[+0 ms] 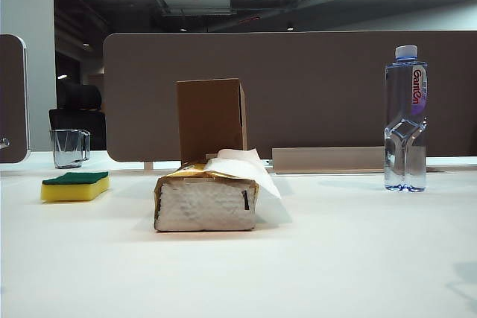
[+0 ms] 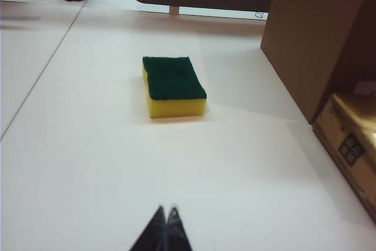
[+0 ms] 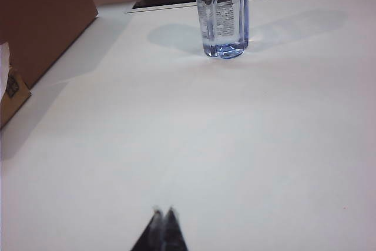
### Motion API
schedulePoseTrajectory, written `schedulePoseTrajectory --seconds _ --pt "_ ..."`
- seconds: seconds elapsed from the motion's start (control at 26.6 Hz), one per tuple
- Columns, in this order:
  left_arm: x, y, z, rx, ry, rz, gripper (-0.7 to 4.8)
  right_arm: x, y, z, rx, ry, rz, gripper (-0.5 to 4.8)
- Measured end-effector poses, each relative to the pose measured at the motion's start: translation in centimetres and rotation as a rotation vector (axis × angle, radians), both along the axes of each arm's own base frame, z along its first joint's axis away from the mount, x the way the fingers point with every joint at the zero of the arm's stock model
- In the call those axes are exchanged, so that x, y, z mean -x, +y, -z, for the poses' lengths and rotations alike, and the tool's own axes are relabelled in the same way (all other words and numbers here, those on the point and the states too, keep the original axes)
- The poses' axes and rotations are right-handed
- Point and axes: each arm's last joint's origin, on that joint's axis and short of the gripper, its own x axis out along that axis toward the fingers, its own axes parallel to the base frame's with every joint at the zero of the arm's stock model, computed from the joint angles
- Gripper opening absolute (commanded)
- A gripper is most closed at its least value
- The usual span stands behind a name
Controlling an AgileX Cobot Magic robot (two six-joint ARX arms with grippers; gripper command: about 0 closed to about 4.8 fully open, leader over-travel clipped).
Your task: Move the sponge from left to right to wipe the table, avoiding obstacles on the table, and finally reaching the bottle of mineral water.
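The left gripper (image 2: 166, 211) hangs short of the sponge, fingertips pressed together and empty. The right gripper (image 3: 164, 211) is likewise closed, well short of the tall clear plastic bottle of mineral water (image 1: 405, 117) at far right. The rectangular yellow foam sponge with dark green scouring top (image 2: 173, 86) lies at far left on the smooth white table (image 1: 343, 258).

Risk: a straight rightward sweep would likely strike the gold-edged soft tissue pack (image 1: 206, 199) or the plain brown cardboard box (image 1: 211, 118) behind it.

The bottle label carries red lettering, seemingly "Ganten".
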Motion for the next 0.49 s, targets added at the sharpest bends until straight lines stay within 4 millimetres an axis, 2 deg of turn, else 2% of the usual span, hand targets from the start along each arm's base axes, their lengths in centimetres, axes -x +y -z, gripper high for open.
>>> schedulePoseTrajectory --seconds 0.15,0.26,0.49 --pt "0.0 0.0 -0.1 0.003 -0.007 0.015 0.04 0.0 0.0 0.0 0.000 0.000 0.000 -0.09" --pt "0.0 -0.1 -0.2 0.008 -0.023 0.035 0.62 0.0 0.0 0.0 0.000 0.000 0.000 -0.09" --pt "0.1 -0.2 -1.4 0.034 -0.067 0.066 0.62 0.0 0.0 -0.1 -0.010 -0.008 0.002 -0.09"
